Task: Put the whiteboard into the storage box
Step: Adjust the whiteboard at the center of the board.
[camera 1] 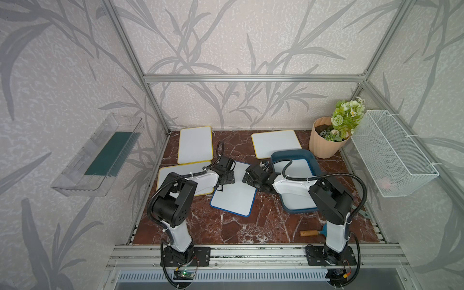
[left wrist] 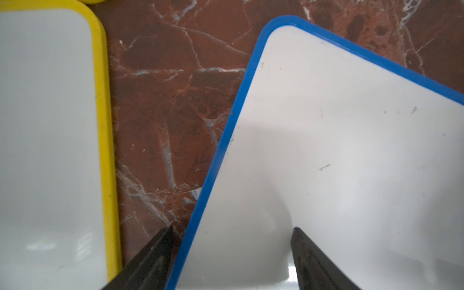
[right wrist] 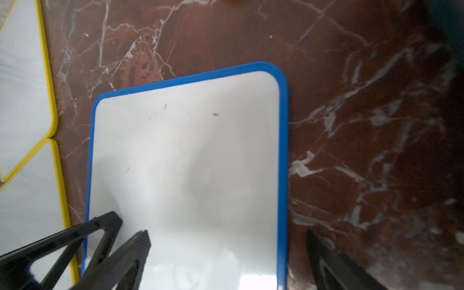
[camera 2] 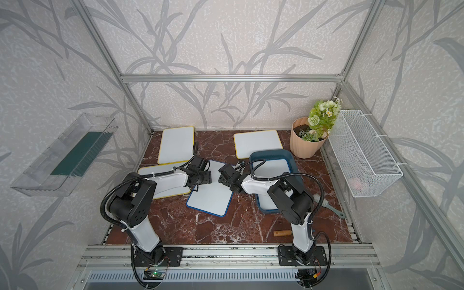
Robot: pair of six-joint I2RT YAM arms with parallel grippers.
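— Whiteboard, blue-edged, lies on the table; left pincer and right pincer hang spread over its edges, pinching nothing.
— Grasping step, I judge. Next: pinch an edge, lift toward the box behind the right pincer.

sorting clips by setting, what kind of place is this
Probably a staged robot test cell, not a home: an aluminium frame holds wallpapered panels around a marble-look tabletop, with arm bases bolted to a rail.
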